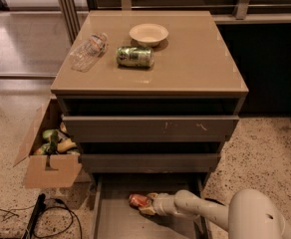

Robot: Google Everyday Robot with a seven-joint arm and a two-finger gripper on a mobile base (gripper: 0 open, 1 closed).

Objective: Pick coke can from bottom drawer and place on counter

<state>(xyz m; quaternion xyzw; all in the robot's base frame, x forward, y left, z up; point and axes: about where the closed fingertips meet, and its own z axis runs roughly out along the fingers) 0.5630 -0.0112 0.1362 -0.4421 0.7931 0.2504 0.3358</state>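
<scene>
The coke can [137,200] lies on its side on the grey floor of the open bottom drawer [118,224], near the drawer's back. My gripper [148,206] reaches in low from the right on the white arm and is right at the can's right end, touching or nearly touching it. The tan counter [190,68] is the cabinet's top, above the two shut drawers.
On the counter lie a green can [134,57], a cream bowl [148,34] and a clear plastic bottle [88,50], all toward the back left. A cardboard box [51,168] of items stands on the floor left of the cabinet, with cables [41,218] in front of it.
</scene>
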